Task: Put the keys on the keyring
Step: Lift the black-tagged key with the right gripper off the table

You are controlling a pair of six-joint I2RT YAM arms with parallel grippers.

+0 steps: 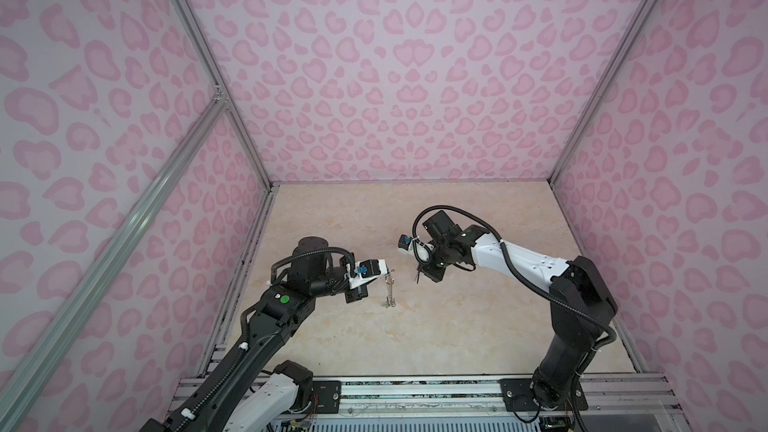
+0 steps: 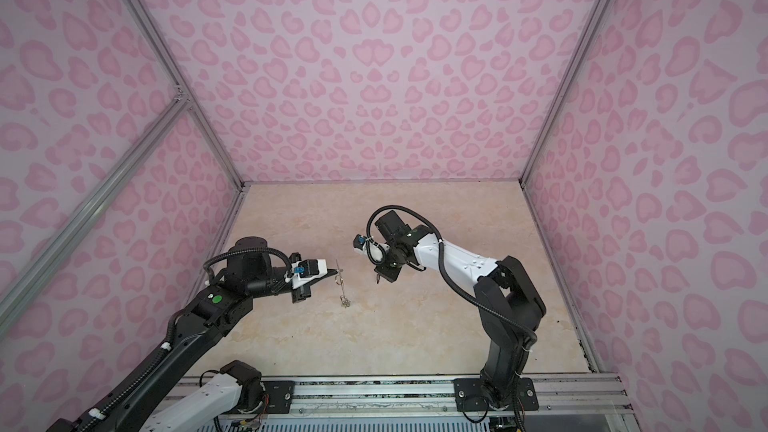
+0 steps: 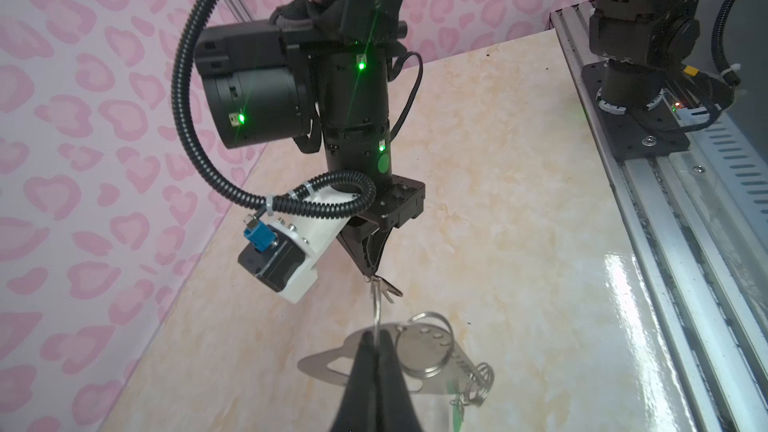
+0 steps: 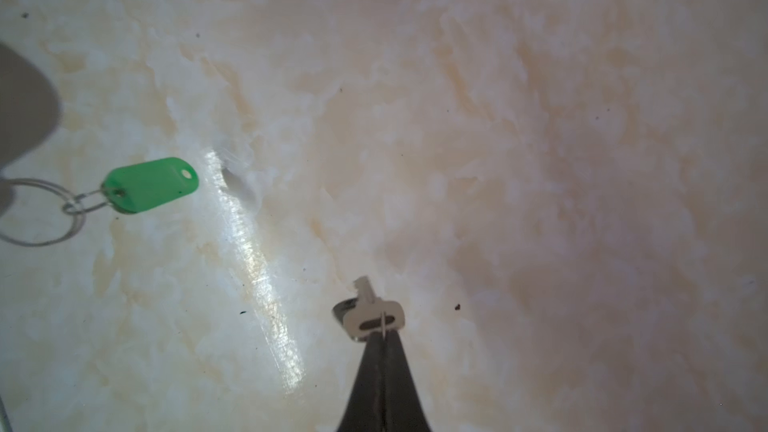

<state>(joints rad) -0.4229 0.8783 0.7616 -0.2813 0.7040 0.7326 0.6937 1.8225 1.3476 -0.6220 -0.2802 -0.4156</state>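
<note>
The keyring (image 3: 428,367), a flat grey plate with a handle slot and split rings, hangs above the tabletop. My left gripper (image 3: 376,340) is shut on a thin ring at its edge. In both top views the keyring (image 1: 390,290) (image 2: 343,290) shows edge-on below the left gripper (image 1: 390,273) (image 2: 338,273). A green tag (image 4: 149,184) dangles from one of its rings. My right gripper (image 4: 383,332) is shut on a thin ring that runs through the slot of a metal key (image 4: 372,313). It hangs to the right of the keyring (image 1: 417,278). No black tag shows.
Beige marbled tabletop (image 1: 415,338) inside pink patterned walls (image 1: 395,76). An aluminium rail (image 1: 415,392) with both arm bases runs along the near edge. The right arm's wrist camera (image 3: 282,259) hangs close beside the keyring.
</note>
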